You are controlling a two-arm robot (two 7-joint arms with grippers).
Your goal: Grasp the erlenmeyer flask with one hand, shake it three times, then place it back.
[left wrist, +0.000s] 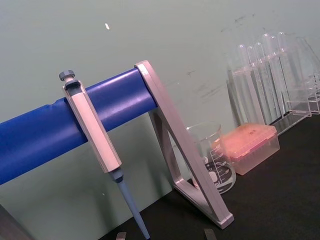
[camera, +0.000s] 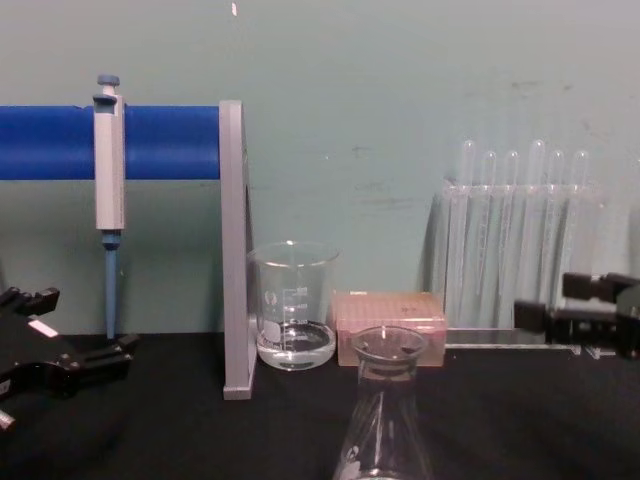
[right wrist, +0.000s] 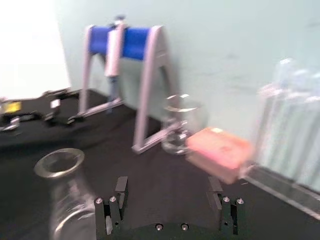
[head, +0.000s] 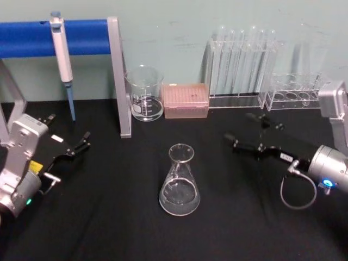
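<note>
Erlenmeyer flask [head: 179, 182] stands upright on the black table [head: 109, 217], long axis vertical, its narrow neck and flared rim pointing up, wide round base down. It is clear glass with faint white marks and sits near the middle, in front of the beaker [head: 145, 93] and pink box [head: 186, 100]. Right gripper [head: 243, 131] hangs to its right, jaws wide apart and empty. Left gripper [head: 68, 136] hangs well to its left, jaws spread, holding nothing.

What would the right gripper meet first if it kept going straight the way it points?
Probably the beaker or the pipette stand's right leg: the open right gripper points toward the robot's left, slightly behind the flask, so depth leaves a near miss possible.
</note>
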